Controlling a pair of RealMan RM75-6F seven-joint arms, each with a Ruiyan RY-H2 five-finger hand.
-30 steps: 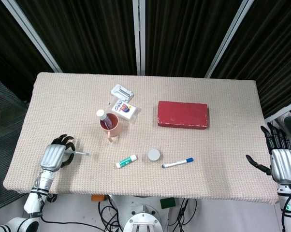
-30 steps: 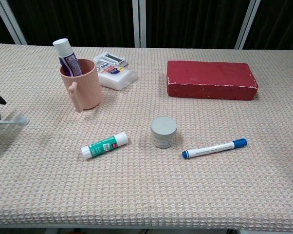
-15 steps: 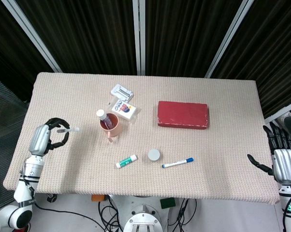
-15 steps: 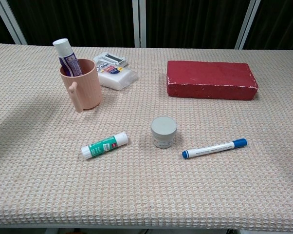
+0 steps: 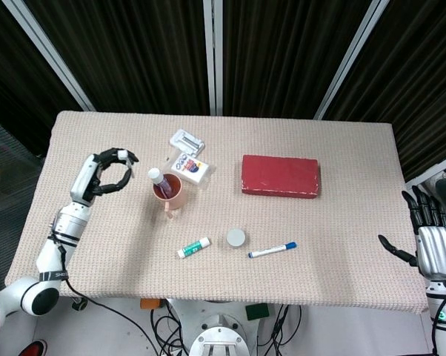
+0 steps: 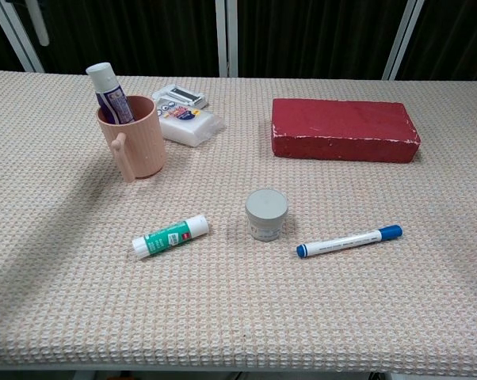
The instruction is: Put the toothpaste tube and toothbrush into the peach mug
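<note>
Standing at the near edge of the table [image 5: 341, 156], the closest items are a glue stick [image 6: 170, 236] with a green label, a small grey jar [image 6: 266, 214] and a blue-capped marker [image 6: 349, 240], lying well apart in a loose row. The right hand [image 5: 435, 248] hangs just off the table's near right corner, fingers spread and holding nothing.

Farther back on the left stands the peach mug [image 6: 131, 136], upright, handle toward the near side. The toothpaste tube [image 6: 107, 89] is already in it, leaning, white cap up, purple body showing above the rim. Just behind and to the right of the mug lies a white packet [image 6: 188, 123] with a small grey-and-white item [image 6: 179, 96] beyond it. A red brick-like block [image 6: 344, 130] lies flat on the right half.

The left hand [image 5: 103, 174] is raised over the table to the left of the mug, near it but apart, fingers curled. The toothbrush [image 5: 122, 154] shows only as a small pale end at the fingertips; the hand appears to pinch it, though the grip is too small to confirm. In the chest view a pale bar at the top left corner may be the same brush; I cannot tell.

The table carries a beige woven cloth. Behind it hang dark pleated curtains [image 5: 282, 52] with pale metal uprights.

Compared with half a second ago, the left hand has moved up and toward the mug from the table's left edge; the right hand and table items are unchanged.
</note>
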